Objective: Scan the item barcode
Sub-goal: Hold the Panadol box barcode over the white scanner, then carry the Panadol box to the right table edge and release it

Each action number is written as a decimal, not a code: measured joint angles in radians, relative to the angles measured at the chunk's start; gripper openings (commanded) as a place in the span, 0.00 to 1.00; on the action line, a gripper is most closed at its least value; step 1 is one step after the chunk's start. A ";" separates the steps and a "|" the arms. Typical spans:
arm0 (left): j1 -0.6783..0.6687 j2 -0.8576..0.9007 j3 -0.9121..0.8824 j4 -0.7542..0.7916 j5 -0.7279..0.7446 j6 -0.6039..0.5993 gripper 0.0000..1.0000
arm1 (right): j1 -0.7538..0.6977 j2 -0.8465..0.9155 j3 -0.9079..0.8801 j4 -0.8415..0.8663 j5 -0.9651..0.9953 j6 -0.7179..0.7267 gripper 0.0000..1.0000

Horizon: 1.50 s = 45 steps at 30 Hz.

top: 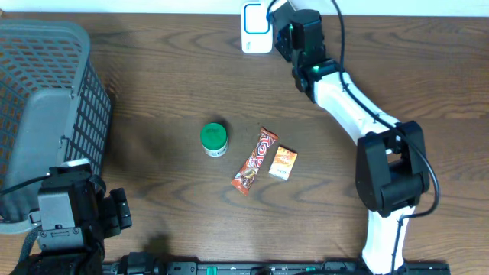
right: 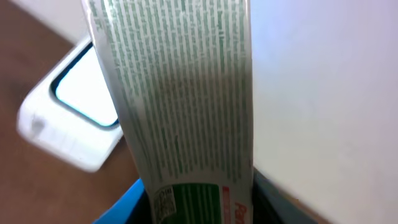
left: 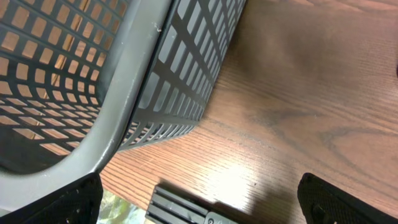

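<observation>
A long silvery box with green print, the item (right: 180, 93), stands between the fingers of my right gripper (right: 199, 205), which is shut on it. A small code patch shows near its lower end. The item's tip (top: 276, 9) is at the table's far edge, right beside the white scanner (top: 256, 29). In the right wrist view the scanner (right: 68, 124) lies just left of the box, with its glass window showing. My left gripper (left: 199, 205) is open and empty, low at the near left (top: 114, 210) by the basket.
A grey mesh basket (top: 46, 107) fills the left side, and its wall (left: 180, 74) is close to my left gripper. Mid-table lie a green-lidded jar (top: 214, 139), a red snack bar (top: 254, 160) and a small orange box (top: 283, 163).
</observation>
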 measured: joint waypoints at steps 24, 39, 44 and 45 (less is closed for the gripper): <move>0.000 0.000 0.000 -0.001 0.000 0.000 0.98 | 0.033 0.451 0.223 0.424 0.288 -0.504 0.29; 0.000 0.000 0.000 0.000 0.000 0.000 0.98 | 0.032 0.203 0.230 -0.025 0.494 -0.528 0.31; 0.000 0.000 -0.001 -0.001 0.001 0.000 0.98 | -0.038 0.034 0.237 -0.320 0.594 -0.405 0.32; 0.000 0.000 -0.001 -0.001 0.000 0.000 0.98 | -0.067 -0.002 0.241 -0.412 0.616 -0.354 0.32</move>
